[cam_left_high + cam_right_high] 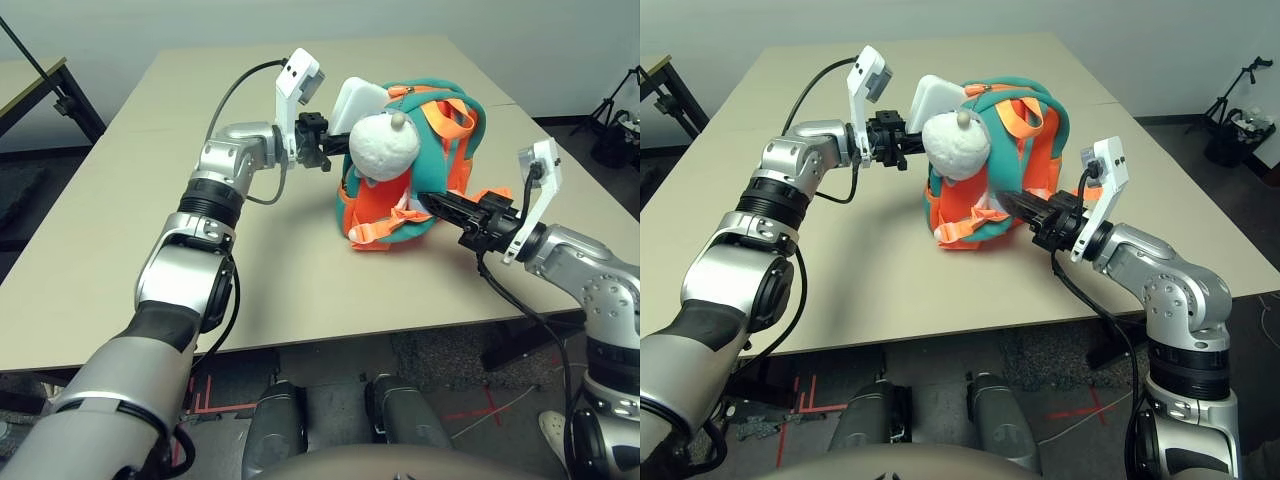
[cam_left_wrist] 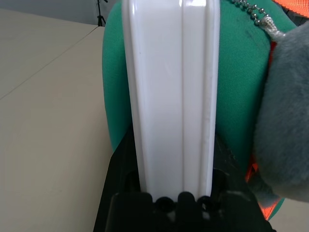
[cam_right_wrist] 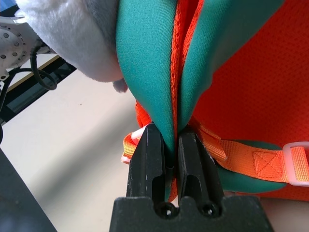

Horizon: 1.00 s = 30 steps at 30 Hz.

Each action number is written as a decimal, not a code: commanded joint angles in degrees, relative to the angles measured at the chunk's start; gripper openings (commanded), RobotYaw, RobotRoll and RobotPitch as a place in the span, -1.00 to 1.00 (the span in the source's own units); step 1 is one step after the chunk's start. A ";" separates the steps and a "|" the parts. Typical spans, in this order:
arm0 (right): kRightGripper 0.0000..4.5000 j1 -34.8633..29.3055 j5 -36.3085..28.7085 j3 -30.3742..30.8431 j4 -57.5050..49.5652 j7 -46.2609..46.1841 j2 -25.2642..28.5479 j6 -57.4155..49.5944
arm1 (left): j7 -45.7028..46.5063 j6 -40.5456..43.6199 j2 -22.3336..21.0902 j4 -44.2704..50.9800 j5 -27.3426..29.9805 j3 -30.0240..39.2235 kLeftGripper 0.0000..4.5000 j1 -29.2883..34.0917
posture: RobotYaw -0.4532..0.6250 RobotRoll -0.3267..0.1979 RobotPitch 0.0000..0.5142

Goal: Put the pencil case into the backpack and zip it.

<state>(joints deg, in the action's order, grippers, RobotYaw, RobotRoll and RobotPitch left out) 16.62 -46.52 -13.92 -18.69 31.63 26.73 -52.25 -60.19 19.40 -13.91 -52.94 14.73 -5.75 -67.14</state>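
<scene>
Left arm: silver, black-banded; reaching forward over the table from the robot's left, its wrist turning inward so that the hand is pointing across toward the robot's right, roughly level.

Left gripper: fingers standing moderately apart, one along each face of the pencil case, and clamping it between them.

Pencil case: white, round-cornered; standing up out of the left gripper's hold, at the backpack's left side, close against the teal fabric. Whether it is touching the fabric, one cannot tell.

Right arm: silver; rising on the robot's right, then bending inward, its hand pointing toward the robot's left and slightly forward.

Right gripper: fingers nearly together, pinching a teal fold with orange trim on the backpack.

Backpack: teal and orange; standing on the table between the two hands, an orange strap showing low on it.

Plush charm: grey and white; hanging at the backpack, near the left gripper.
</scene>
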 commanded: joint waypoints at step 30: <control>-0.99 3.03 0.88 4.37 3.08 2.38 -0.40 2.50 | -0.64 25.75 -14.60 39.41 6.33 6.13 0.83 14.68 | -0.40 0.25 -0.96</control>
<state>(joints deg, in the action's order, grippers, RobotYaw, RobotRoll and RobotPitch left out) 18.95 -45.37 -11.13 -15.43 32.68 26.37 -50.14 -61.81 43.64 -28.30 -15.58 20.03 0.03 -53.02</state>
